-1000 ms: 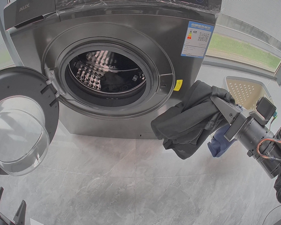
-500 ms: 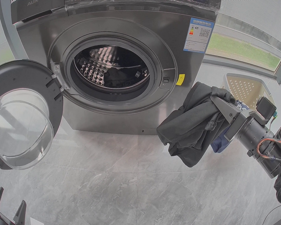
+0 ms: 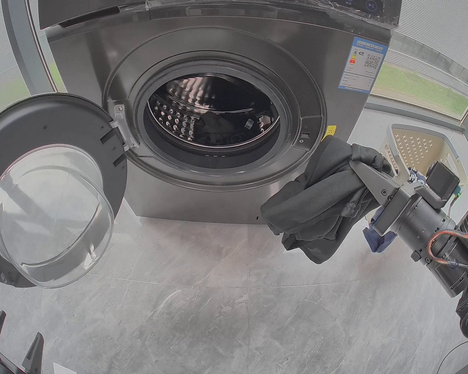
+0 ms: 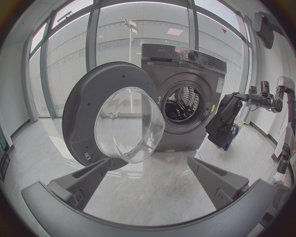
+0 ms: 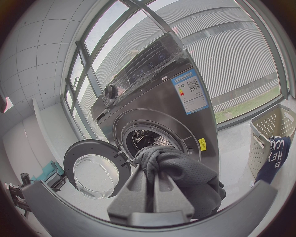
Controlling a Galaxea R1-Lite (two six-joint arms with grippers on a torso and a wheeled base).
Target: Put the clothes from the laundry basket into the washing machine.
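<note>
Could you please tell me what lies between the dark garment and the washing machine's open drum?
Nothing blocks it: in the head view, just the machine's own front rim sits between the dark garment and the drum.

Grey marbled floor tiles [image 3: 227, 309], tall window frames [image 4: 92, 34], a grass strip [image 3: 421, 88] outside, teal seating [image 5: 50, 171] far off

floor [image 3: 227, 309]: grey marbled tile, glossy, thin grout lines across the lower half of the head view. washing machine [image 3: 191, 203] stands on it, top centre. laundry basket [image 3: 420, 148] stands on it, upper right, near the machine's right side.
</note>
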